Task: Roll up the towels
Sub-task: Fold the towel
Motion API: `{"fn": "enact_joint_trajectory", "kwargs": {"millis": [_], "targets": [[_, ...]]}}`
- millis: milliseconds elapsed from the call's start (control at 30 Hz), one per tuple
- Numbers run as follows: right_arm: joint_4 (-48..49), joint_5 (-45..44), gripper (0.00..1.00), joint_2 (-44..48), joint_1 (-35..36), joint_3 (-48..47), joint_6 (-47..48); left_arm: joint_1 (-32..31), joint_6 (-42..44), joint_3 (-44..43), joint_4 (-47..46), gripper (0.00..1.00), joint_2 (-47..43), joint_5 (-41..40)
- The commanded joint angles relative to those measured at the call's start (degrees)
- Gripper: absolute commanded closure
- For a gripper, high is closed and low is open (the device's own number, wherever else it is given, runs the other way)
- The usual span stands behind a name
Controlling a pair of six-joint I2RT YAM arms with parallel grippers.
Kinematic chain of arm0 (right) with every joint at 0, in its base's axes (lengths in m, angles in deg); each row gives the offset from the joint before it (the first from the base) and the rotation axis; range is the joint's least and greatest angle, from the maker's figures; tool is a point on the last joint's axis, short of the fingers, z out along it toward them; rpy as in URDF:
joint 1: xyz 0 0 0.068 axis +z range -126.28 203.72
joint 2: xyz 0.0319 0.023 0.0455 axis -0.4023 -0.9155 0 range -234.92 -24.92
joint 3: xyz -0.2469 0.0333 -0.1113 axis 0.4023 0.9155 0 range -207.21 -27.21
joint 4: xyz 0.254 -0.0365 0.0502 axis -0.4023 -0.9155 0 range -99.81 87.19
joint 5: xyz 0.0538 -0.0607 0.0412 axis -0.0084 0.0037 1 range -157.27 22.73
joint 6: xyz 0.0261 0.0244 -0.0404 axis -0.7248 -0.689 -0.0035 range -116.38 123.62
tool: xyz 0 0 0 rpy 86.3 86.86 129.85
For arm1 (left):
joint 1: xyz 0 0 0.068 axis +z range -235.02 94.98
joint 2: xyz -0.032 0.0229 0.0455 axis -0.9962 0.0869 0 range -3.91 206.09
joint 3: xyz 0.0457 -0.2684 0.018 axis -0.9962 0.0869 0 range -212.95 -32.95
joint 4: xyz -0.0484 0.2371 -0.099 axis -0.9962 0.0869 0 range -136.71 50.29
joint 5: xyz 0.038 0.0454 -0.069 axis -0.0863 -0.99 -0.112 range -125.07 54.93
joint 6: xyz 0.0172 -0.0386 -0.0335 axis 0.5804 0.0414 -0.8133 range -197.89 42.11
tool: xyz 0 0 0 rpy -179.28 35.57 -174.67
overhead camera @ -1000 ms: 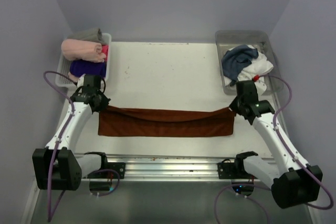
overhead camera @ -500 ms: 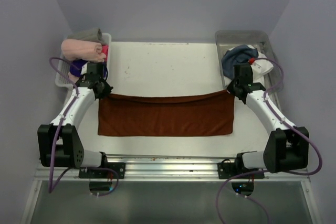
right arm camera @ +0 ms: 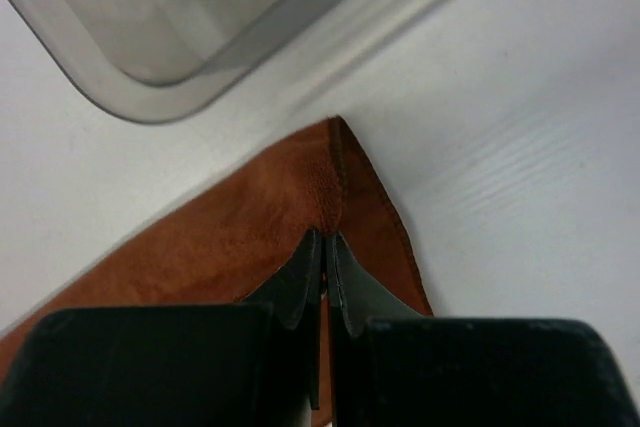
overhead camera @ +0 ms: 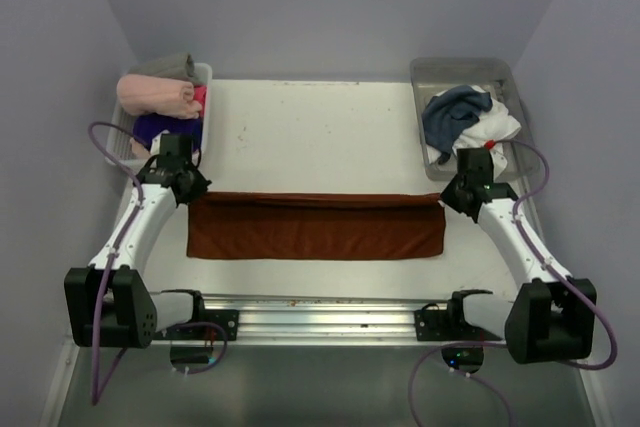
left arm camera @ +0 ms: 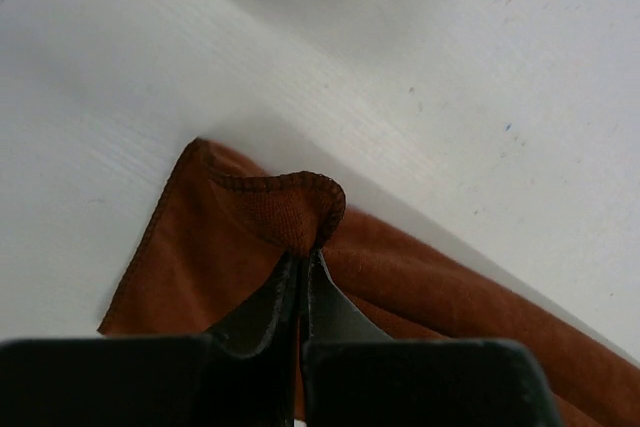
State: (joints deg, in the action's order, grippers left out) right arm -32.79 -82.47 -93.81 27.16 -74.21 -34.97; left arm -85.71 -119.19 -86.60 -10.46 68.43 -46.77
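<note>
Left gripper (left arm camera: 302, 265) and right gripper (right arm camera: 322, 249) each clamp a 12 o'clock corner of the rust-brown towel (overhead camera: 315, 234); the fold seems underway, needing a matched pull toward 6 o'clock.

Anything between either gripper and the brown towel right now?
No. The left gripper and right gripper are each shut on a far corner of the rust-brown towel; nothing visible sits between them.

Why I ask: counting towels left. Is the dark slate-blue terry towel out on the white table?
No, the dark slate-blue terry towel lies bunched inside the clear plastic bin at the far right.
</note>
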Motion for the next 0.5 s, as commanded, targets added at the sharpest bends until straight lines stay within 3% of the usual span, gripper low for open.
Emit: {"fn": "enact_joint_trajectory", "kwargs": {"millis": [0,200,467], "targets": [[-7.1,1.7,1.00,5.9,-0.4,3.5,-1.0,0.7,1.0,4.2,5.1,1.00,-3.7,-2.4],[-12.7,2.7,1.00,13.4,-0.4,7.3,-3.0,0.7,-2.5,9.2,6.0,1.00,-7.1,-2.7],[-14.4,2.6,1.00,14.5,-0.4,10.0,-3.8,0.7,-4.1,10.2,6.3,1.00,-8.6,-2.4]]}}
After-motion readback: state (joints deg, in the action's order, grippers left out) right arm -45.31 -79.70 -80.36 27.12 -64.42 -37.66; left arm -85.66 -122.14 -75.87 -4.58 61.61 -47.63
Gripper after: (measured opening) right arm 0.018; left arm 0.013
